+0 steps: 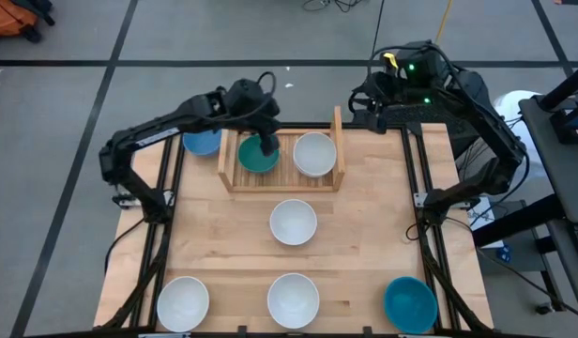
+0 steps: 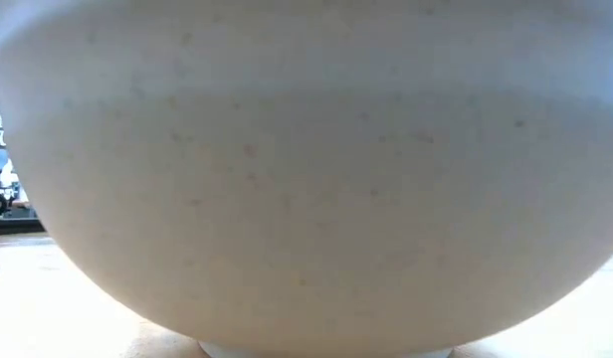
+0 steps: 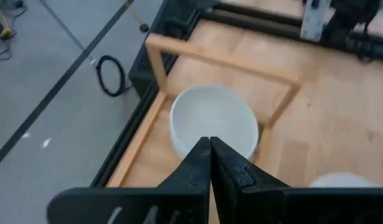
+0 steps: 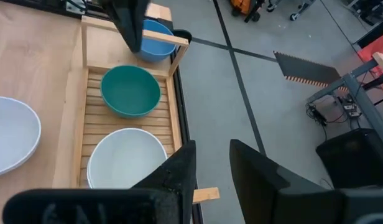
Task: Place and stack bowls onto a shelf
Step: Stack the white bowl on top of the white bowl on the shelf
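Light-wood shelf (image 1: 283,178): sits at the far edge of the wooden tabletop (image 1: 364,235), slatted base flat, two upright side boards.
Teal-green bowl (image 1: 257,156): on the shelf's left half, upright on the slats.
White bowl on shelf (image 1: 314,154): on the right half, just beside the teal-green bowl.
Left gripper (image 1: 269,144): over the teal-green bowl's far-right rim; in the left wrist view its two dark fingers (image 3: 198,163) are pressed together with nothing between them. It does not touch the bowl.
Blue bowl (image 1: 202,142): just outside the shelf's left board, under the left arm.
Centre white bowl (image 1: 294,222): on the tabletop, near the shelf's front.
Front white bowls: one at front left (image 1: 183,302), one at front centre (image 1: 293,299); the latter fills the low view.
Second blue bowl (image 1: 410,303): front right corner.
Right gripper (image 4: 211,167): parked beyond the shelf's right board, past the table's far edge, fingers apart and empty.
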